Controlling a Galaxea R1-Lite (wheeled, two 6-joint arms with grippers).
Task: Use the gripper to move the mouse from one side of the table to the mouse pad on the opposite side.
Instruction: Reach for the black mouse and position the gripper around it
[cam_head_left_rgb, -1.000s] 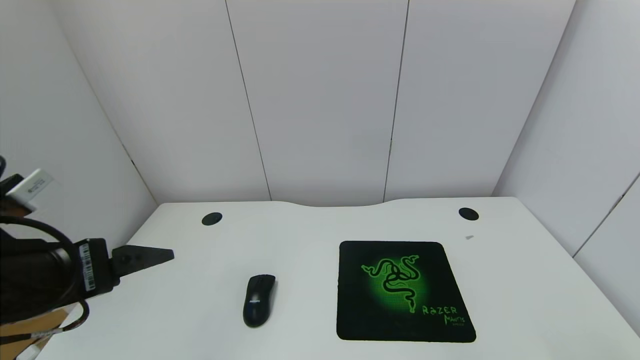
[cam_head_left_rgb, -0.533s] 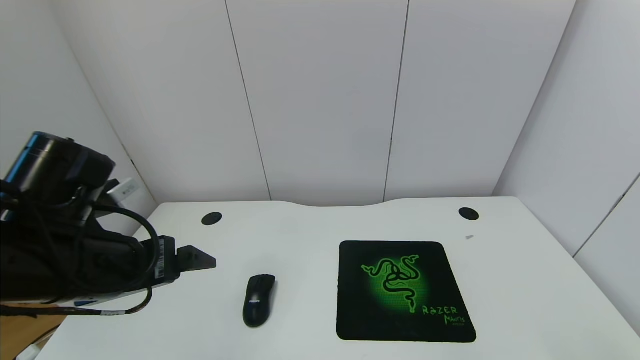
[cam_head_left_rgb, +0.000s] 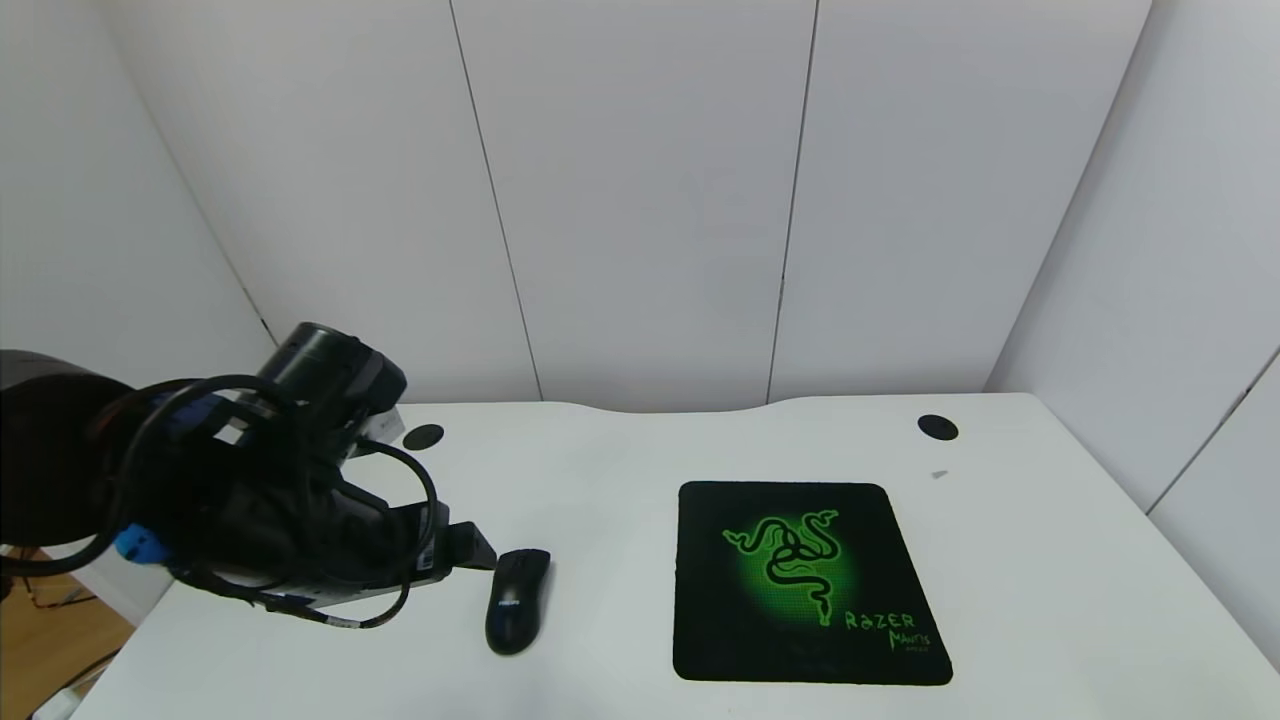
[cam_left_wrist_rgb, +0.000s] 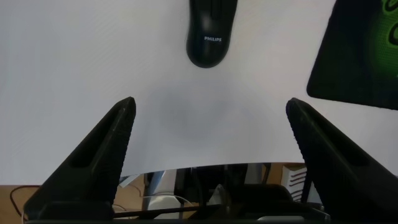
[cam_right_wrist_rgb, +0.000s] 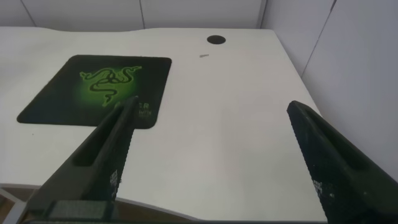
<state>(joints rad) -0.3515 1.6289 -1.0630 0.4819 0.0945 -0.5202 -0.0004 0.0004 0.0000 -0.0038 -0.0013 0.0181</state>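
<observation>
The black mouse (cam_head_left_rgb: 517, 601) lies on the white table (cam_head_left_rgb: 620, 600) left of the centre, with a pale logo on its back. It also shows in the left wrist view (cam_left_wrist_rgb: 211, 31). The black mouse pad (cam_head_left_rgb: 805, 582) with the green emblem lies to its right, apart from it. My left gripper (cam_head_left_rgb: 478, 548) is just left of the mouse's far end, well above the table, its jaws wide open and empty (cam_left_wrist_rgb: 208, 109). My right gripper (cam_right_wrist_rgb: 211, 106) is out of the head view; its wrist view shows it open, above the table's right part near the pad (cam_right_wrist_rgb: 96, 88).
Two round black cable holes (cam_head_left_rgb: 424, 437) (cam_head_left_rgb: 937, 428) sit near the table's far edge, beside its curved notch. White panel walls close in the back and both sides. A small grey speck (cam_head_left_rgb: 938, 475) lies near the right hole.
My left arm has swung in from the left edge over the table toward the mouse; its gripper now is above and beside it. The mouse and pad have not moved.
</observation>
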